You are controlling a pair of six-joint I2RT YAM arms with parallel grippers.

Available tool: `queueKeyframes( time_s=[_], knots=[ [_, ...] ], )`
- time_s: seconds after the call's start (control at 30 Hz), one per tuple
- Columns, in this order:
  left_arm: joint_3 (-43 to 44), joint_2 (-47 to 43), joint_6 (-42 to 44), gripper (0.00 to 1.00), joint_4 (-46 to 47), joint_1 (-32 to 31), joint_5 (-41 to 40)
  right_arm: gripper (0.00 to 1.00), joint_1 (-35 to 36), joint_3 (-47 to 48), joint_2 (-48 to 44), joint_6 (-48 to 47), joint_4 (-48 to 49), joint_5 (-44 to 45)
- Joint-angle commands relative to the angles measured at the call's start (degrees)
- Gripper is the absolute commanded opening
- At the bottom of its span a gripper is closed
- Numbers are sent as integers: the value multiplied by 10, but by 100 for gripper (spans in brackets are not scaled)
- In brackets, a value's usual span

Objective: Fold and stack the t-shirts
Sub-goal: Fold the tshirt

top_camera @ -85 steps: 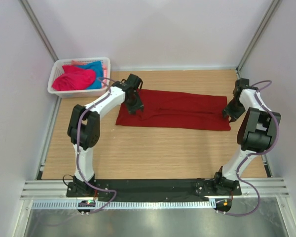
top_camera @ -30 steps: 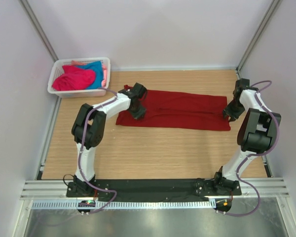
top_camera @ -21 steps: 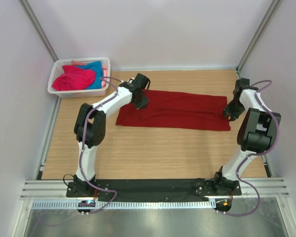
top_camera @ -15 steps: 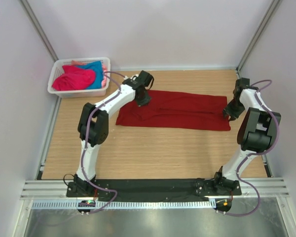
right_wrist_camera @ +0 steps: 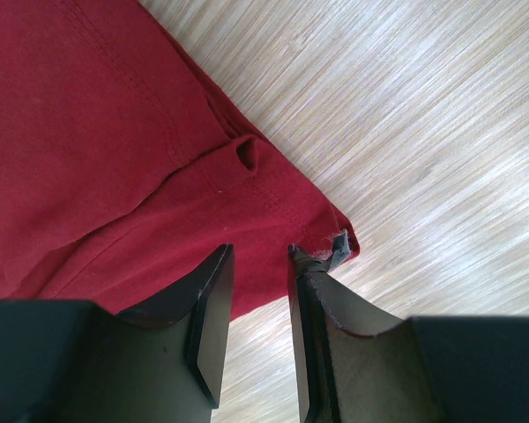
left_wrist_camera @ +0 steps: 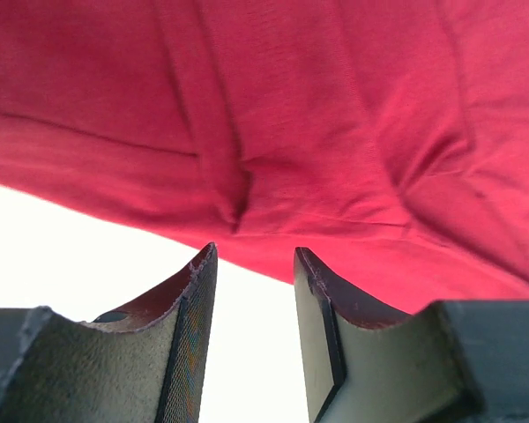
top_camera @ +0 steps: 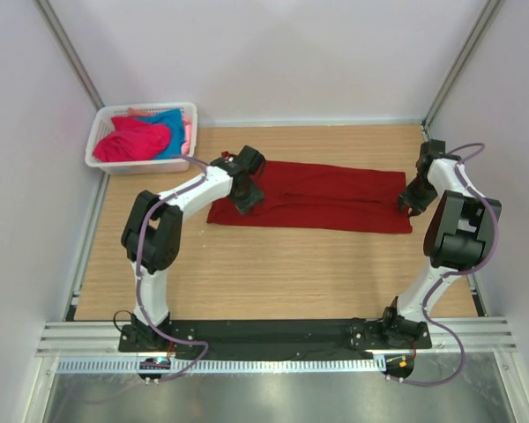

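— What takes up most of the space?

— The wooden desk (top_camera: 273,264). Across it lies the dark red t-shirt (top_camera: 326,198), folded into a long flat band that runs from the left pincer (top_camera: 247,201) to the right pincer (top_camera: 408,201).

— Where is the shirt against each pincer?

— The left pincer hangs over the band's left part. In its wrist view the cloth's edge lies just ahead of the fingertips, creased and seamed, with bright desk showing under them. The right pincer sits at the band's right end, over the near corner. The hemmed corner pokes out beside the tip of one finger (right_wrist_camera: 313,291).

— Is either one gripping?

— The left one holds nothing. Its jaws stand moderately apart with only desk in the gap. The right one's jaws are a little narrower and also parted. Cloth shows below the gap and none looks pinched, though the corner may brush that fingertip, and I cannot tell for sure.

— Anything else?

— A white lattice basket (top_camera: 132,166) stands beyond the left pincer and out to its left, well apart from it, in the desk's far corner. A bright pink shirt (top_camera: 130,143) is heaped inside, with a turquoise one (top_camera: 169,123) behind it on the side nearer the pincer.
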Motion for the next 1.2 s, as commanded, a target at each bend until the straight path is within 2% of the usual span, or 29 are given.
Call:
queueKeyframes(
  time_s=[0.0, 0.4, 0.63, 0.87, 0.97, 1.1, 1.17],
  knots=[
    [-4, -10, -39, 42, 49, 10, 3, 38, 1, 11, -17, -9, -3, 5],
    [-42, -13, -62, 33, 60, 17, 2, 37, 1, 7, -14, -8, 3, 1],
    [-57, 10, -65, 33, 104, 17, 23, 37, 1, 11, -13, -9, 1, 3],
    [-46, 23, -54, 31, 109, 17, 18, 37, 0, 20, -11, -11, -6, 9],
    [-43, 22, -52, 26, 109, 17, 17, 37, 1, 21, -12, -10, -6, 8],
    [-35, 18, -38, 10, 104, 18, 5, 37, 0, 18, -13, -10, -6, 11],
    [-19, 19, -26, 5, 100, 17, 0, 37, 1, 17, -14, -10, -6, 12]
  ],
)
